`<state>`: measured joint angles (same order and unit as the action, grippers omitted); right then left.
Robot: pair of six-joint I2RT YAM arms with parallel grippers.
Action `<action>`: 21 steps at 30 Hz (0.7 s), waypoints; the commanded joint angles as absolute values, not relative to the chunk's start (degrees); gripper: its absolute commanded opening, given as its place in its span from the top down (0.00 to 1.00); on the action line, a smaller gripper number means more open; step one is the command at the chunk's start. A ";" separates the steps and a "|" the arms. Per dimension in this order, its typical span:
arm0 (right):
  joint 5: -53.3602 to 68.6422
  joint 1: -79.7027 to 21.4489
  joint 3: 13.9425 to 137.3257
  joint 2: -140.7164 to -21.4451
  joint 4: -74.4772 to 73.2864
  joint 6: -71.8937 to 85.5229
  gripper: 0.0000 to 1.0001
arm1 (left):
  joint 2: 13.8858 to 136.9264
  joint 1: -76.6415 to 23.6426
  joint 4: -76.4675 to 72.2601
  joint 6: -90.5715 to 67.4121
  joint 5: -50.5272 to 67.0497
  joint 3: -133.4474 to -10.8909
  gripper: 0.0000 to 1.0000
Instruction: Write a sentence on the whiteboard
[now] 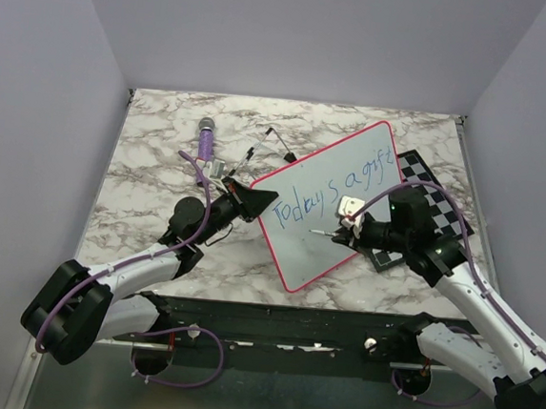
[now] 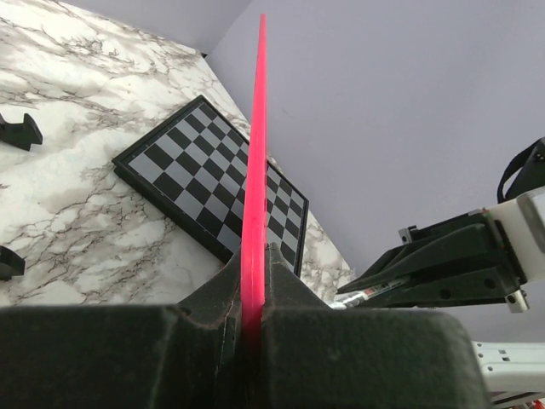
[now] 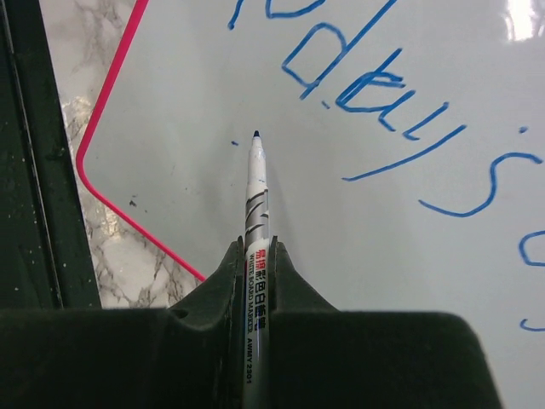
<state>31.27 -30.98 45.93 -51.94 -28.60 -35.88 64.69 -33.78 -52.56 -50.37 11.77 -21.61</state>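
The whiteboard [image 1: 322,242] with its pink-red rim is held up tilted over the middle of the table. My left gripper [image 1: 257,203] is shut on its left edge; in the left wrist view that rim [image 2: 255,153] runs edge-on between the jaws of the left gripper [image 2: 253,277]. The sentence [image 1: 336,189] reads "Today's a gift" in blue. My right gripper [image 1: 344,232] is shut on a white marker [image 3: 258,204], whose blue tip points at bare board [image 3: 170,85] below the blue words [image 3: 375,85]. Whether the tip touches the board, I cannot tell.
A black-and-white chessboard [image 1: 419,169] lies partly under the board's right side, also seen in the left wrist view [image 2: 204,170]. A purple cylinder [image 1: 205,139] and thin black rods [image 1: 269,142] lie behind the left gripper. Small black stands [image 2: 21,129] sit on the marble.
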 commanded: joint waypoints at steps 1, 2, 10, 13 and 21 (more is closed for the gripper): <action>33.40 -31.20 44.65 -53.96 -30.67 -38.32 1.00 | 63.10 -33.93 -59.32 -50.36 10.11 -23.20 1.00; 33.22 -31.29 44.47 -54.31 -30.59 -38.32 0.99 | 63.28 -33.93 -59.50 -50.45 10.19 -23.29 1.00; 30.06 -31.82 46.05 -54.14 -27.43 -34.28 1.00 | 63.37 -33.93 -59.33 -50.54 10.11 -23.47 1.00; 31.28 -31.82 47.81 -54.40 -27.51 -32.26 0.99 | 63.02 -33.93 -58.89 -50.45 10.11 -23.38 1.00; 41.22 -31.73 58.17 -56.69 -34.01 -26.64 0.99 | 62.58 -33.93 -58.01 -50.18 9.67 -23.20 1.00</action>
<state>34.48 -31.44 51.37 -56.29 -30.79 -31.14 64.69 -33.78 -52.45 -50.39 11.64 -21.61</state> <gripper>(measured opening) 0.140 0.099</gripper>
